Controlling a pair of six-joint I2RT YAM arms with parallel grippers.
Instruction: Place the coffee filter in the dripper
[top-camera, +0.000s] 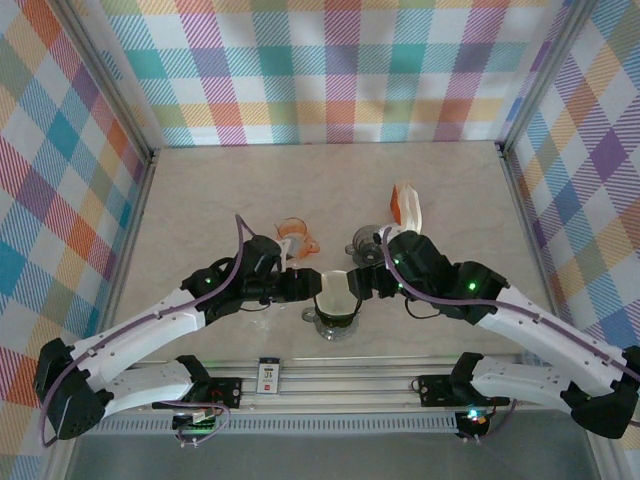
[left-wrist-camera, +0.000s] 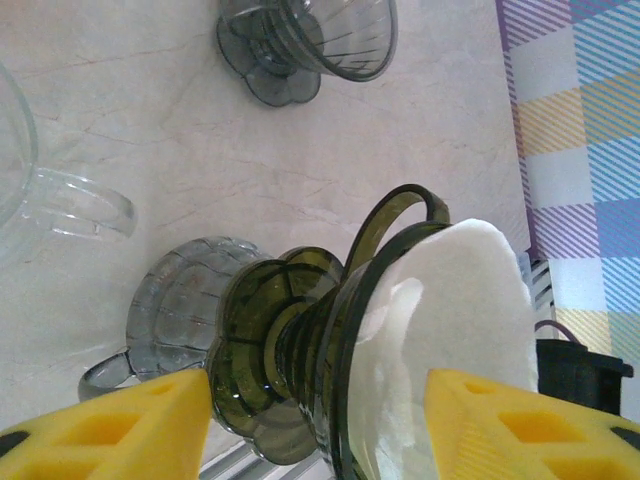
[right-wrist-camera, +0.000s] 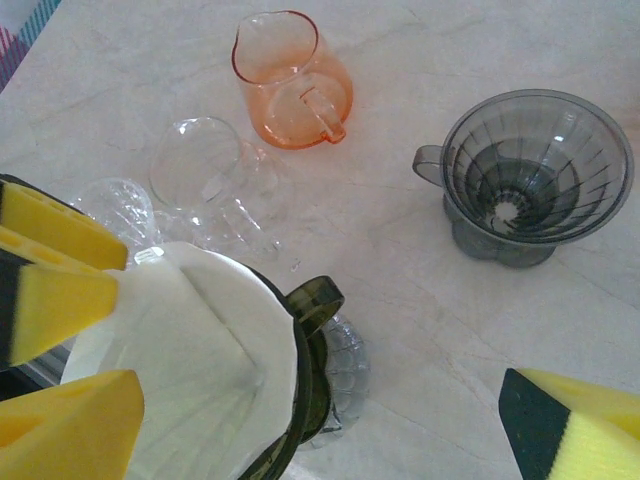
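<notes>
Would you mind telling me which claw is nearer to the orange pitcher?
Left. The left claw sits just on the near side of the orange pitcher, left of the green dripper; the right claw is across that dripper, farther right.
</notes>
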